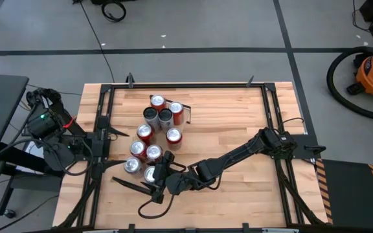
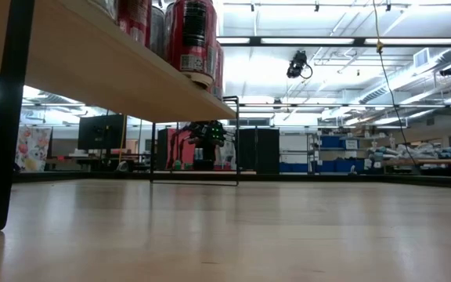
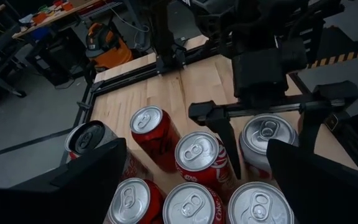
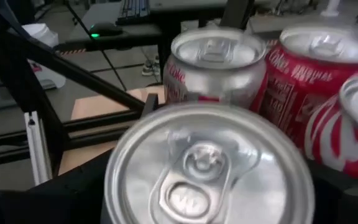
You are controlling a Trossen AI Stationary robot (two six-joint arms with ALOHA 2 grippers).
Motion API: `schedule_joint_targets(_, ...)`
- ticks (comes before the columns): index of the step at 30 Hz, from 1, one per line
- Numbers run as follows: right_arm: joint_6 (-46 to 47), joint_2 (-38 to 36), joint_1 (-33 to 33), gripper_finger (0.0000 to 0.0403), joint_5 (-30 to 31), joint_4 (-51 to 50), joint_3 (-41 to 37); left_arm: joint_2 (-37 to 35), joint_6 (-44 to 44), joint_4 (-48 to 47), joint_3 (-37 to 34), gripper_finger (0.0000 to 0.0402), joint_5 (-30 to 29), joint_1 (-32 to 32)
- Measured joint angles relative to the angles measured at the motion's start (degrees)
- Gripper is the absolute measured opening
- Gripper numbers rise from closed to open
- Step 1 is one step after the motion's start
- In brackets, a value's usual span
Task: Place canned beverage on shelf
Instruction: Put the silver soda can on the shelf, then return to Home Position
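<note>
Silver-topped can (image 4: 207,165) sat between the right gripper's (image 1: 153,176) spread fingers, probably released, at the near end of the shelf (image 2: 92,66) beside other cans (image 1: 154,126). Best retreat: straight back, no sideways nudge. Left gripper (image 3: 191,180) hovered, fingers spread.

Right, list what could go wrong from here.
1. The right gripper sits around a can packed against other cans. Pulling away carelessly could topple them.
2. In the low view, an edge can stands close to the shelf rim and could be nudged off.
3. The left gripper is open close by, so the arms might collide.
</note>
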Motion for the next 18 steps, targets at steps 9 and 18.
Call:
schedule_joint_targets(9, -9.28, 0.00, 0.26, 0.0349, 1.63, 6.20, 0.02, 0.00, -0.09, 0.01, 0.00, 0.0400, 0.11, 0.00)
schedule_joint_targets(18, -25.26, -0.73, 0.94, 0.0350, 7.63, 15.22, 0.02, 0.00, -0.12, -0.01, 0.00, 0.0400, 0.15, 0.00)
